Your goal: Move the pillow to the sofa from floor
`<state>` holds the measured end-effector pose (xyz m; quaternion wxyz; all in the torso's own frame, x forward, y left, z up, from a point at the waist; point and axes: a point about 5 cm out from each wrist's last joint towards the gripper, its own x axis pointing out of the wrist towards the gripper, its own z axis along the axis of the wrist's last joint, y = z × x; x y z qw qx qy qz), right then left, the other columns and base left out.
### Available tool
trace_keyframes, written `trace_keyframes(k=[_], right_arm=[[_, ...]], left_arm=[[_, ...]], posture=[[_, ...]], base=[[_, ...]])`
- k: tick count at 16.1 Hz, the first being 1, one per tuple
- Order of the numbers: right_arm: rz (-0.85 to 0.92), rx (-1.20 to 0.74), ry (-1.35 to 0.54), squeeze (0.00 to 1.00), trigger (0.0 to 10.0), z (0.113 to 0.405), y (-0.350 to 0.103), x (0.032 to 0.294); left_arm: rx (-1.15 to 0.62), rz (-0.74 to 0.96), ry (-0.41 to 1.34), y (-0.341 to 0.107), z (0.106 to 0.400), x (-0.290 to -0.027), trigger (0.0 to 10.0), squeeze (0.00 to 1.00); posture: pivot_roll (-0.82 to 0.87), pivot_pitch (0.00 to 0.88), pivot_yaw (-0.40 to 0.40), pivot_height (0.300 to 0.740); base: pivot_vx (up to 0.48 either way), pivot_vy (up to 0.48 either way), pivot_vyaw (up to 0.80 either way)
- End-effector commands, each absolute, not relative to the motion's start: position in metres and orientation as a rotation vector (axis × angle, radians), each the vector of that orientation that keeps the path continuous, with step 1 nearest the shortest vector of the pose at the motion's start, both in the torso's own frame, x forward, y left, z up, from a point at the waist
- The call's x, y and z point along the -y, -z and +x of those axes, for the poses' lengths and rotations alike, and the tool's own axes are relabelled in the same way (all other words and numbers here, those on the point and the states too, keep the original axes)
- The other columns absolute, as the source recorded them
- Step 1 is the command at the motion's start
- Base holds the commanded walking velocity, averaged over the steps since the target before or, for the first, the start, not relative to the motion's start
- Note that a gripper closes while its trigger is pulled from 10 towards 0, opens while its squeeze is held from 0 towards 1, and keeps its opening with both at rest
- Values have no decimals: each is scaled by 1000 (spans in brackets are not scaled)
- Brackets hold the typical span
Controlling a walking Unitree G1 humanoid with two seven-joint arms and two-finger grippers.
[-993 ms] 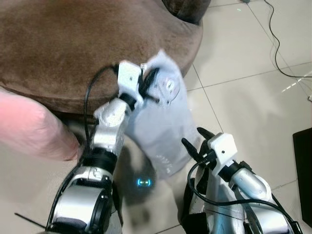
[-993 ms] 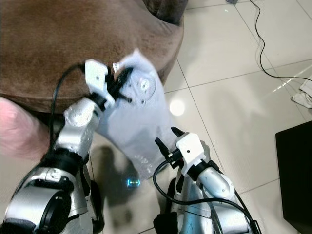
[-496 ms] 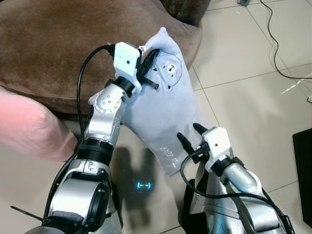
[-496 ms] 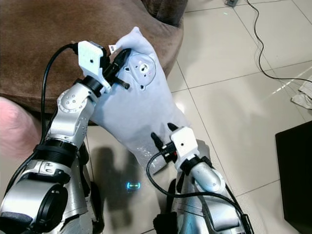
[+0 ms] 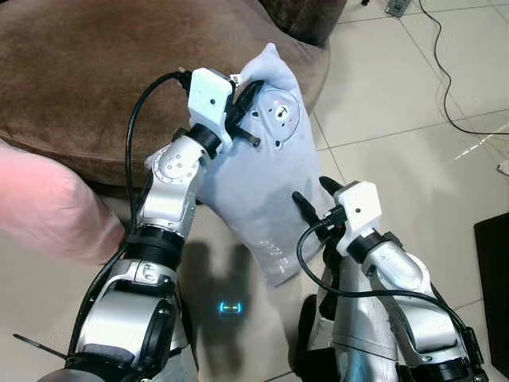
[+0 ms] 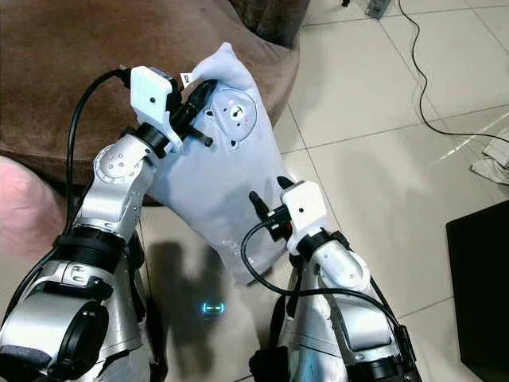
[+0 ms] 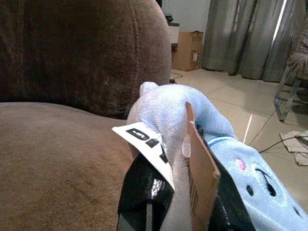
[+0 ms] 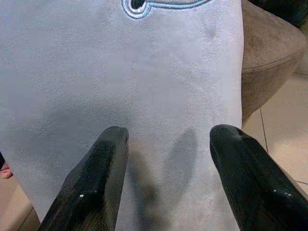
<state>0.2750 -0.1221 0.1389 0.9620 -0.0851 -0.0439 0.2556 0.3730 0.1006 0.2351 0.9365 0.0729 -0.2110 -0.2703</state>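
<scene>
A pale blue pillow [image 5: 254, 191] with a cartoon face hangs upright against the front edge of the brown sofa [image 5: 87, 79]. Its top corner reaches above the seat. My left gripper [image 5: 245, 107] is shut on the pillow's upper edge. In the left wrist view the black fingers [image 7: 144, 192] pinch the fabric [image 7: 168, 110] beside a white label and a cardboard tag. My right gripper [image 5: 310, 189] is open beside the pillow's lower half. In the right wrist view its gripper [image 8: 171, 137] faces the blue fabric [image 8: 159, 72] at close range, with nothing held.
A pink blurred shape [image 5: 48, 207] lies low at the left beside the sofa. A black cable [image 5: 445, 72] runs over the pale tile floor at the right, and a black slab [image 5: 497, 270] sits at the right edge. A dark raised part of the sofa stands at its far end.
My left gripper has carried the pillow up and a little further over the sofa edge. My right gripper has risen and moved in close to the pillow's lower half.
</scene>
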Motion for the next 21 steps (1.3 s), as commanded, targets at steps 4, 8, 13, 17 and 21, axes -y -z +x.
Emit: trace_keyframes(k=[4, 8, 13, 17, 21], right_arm=[[-155, 111, -512, 0, 10000, 276, -144, 122], [-121, 102, -522, 0, 10000, 272, -138, 116], [-85, 62, -495, 0, 10000, 272, -126, 115], [-56, 48, -459, 0, 10000, 276, -123, 118], [-46, 41, -456, 0, 10000, 277, -120, 119]], left_arm=[[560, 179, 554, -261, 368, -99, 0, 0], [550, 195, 556, -259, 368, -100, 0, 0], [543, 209, 567, -257, 368, -97, 0, 0], [541, 207, 570, -257, 367, -96, 0, 0], [543, 210, 570, -258, 367, -97, 0, 0]], posture=[[8, 233, -112, 439], [12, 236, -108, 464], [17, 232, -99, 509], [22, 231, -98, 554], [29, 227, -98, 589]], base=[[0, 0, 0], [0, 0, 0], [0, 0, 0], [0, 0, 0], [0, 0, 0]])
